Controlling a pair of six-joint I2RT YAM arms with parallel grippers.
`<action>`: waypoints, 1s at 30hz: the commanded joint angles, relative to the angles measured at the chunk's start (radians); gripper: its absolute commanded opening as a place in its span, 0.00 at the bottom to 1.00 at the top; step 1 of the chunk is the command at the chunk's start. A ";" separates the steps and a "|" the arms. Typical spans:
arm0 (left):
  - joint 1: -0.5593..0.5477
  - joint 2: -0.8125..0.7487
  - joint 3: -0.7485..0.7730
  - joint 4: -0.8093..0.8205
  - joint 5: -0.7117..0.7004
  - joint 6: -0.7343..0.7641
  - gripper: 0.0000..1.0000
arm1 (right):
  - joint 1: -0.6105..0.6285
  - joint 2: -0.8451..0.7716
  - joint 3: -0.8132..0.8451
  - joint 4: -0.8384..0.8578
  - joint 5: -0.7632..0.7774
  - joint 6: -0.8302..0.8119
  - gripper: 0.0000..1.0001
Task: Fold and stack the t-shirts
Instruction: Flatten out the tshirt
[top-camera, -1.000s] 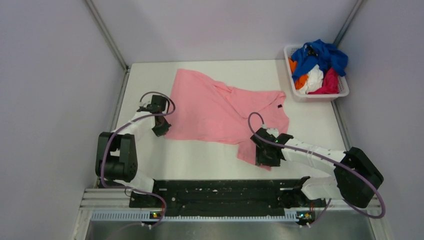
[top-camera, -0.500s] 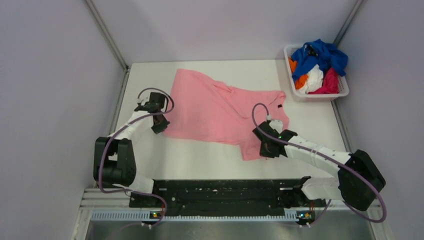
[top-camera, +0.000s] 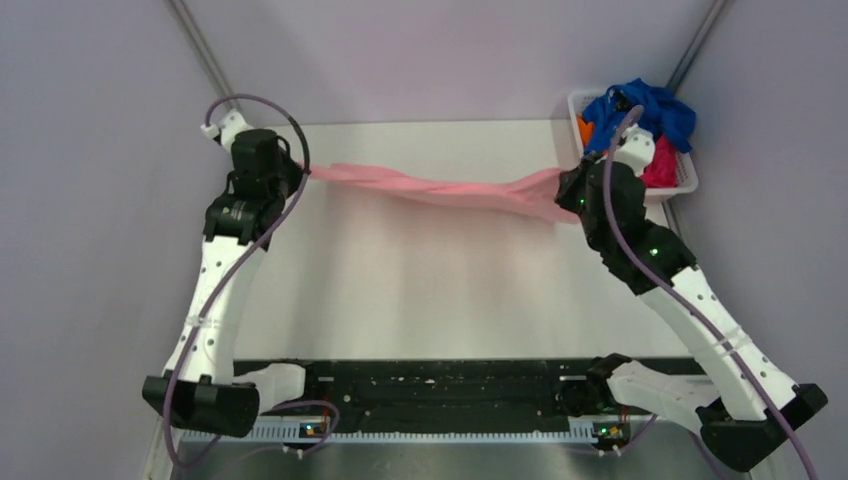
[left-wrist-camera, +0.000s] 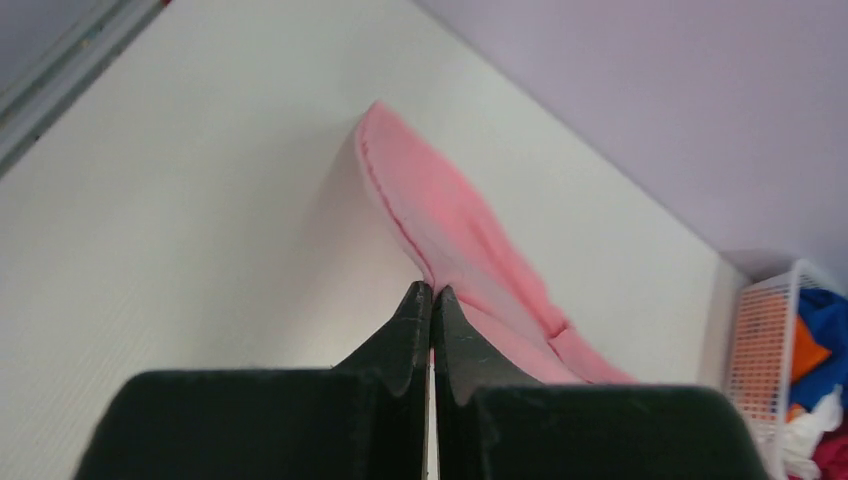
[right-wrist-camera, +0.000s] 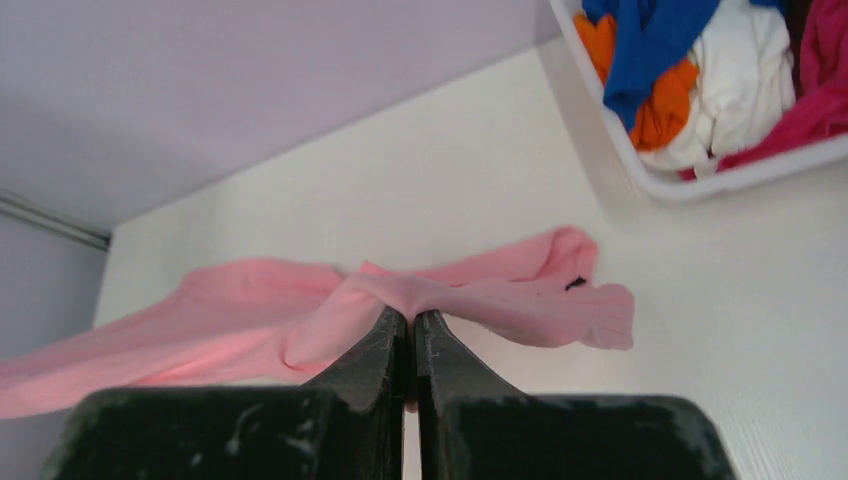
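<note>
Pink t-shirt (top-camera: 440, 188), now lifted, stretched taut midair

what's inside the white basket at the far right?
Crumpled pile: blue t-shirt on top, orange t-shirt, white t-shirt, magenta t-shirt. Whatever lies beneath them, and the basket floor, is covered.

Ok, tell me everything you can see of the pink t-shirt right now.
The pink t-shirt is soft, light salmon cloth, hanging open as a sheet stretched above the far side of the table. The left gripper pinches one end by a stitched hem; the right gripper pinches the other, where loose folds and a small dark mark show, near the basket. It casts a shadow below; whether its middle touches the table is unclear.
</note>
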 joint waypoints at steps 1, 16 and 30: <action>-0.001 -0.108 0.126 0.042 -0.011 0.049 0.00 | -0.006 -0.045 0.201 0.090 -0.013 -0.179 0.00; -0.002 -0.275 0.514 -0.018 0.018 0.184 0.00 | -0.005 -0.015 0.809 -0.024 -0.538 -0.352 0.00; 0.000 -0.347 0.570 -0.013 0.082 0.197 0.00 | -0.005 -0.035 0.913 -0.045 -0.667 -0.360 0.00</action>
